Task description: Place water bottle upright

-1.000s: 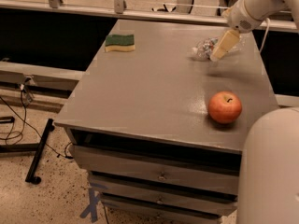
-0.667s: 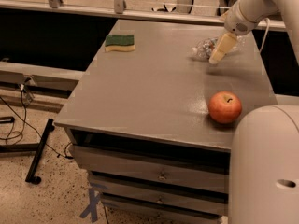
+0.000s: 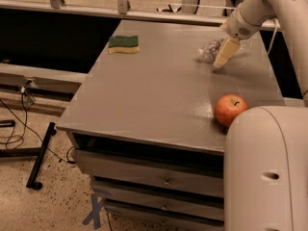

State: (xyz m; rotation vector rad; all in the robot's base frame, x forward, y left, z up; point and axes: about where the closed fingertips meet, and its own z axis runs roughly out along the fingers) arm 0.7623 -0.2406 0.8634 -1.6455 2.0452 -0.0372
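Observation:
The water bottle (image 3: 208, 51) is a clear crinkly shape lying on its side at the far right of the grey table (image 3: 159, 95). Its white cap and a bit of its label show. My gripper (image 3: 224, 55) comes down from the white arm at the upper right. It points down-left at the table, right against the bottle's near right side, and covers part of it. More clear plastic shows just to the gripper's right.
A red apple (image 3: 231, 109) sits near the table's front right edge. A green and yellow sponge (image 3: 123, 44) lies at the far left. My white body (image 3: 267, 172) fills the bottom right corner. Drawers (image 3: 149, 174) sit under the tabletop, and cables lie on the floor at left.
The gripper has moved a little down and left, closer to the tabletop beside the bottle. The bottle, apple and sponge have not moved.

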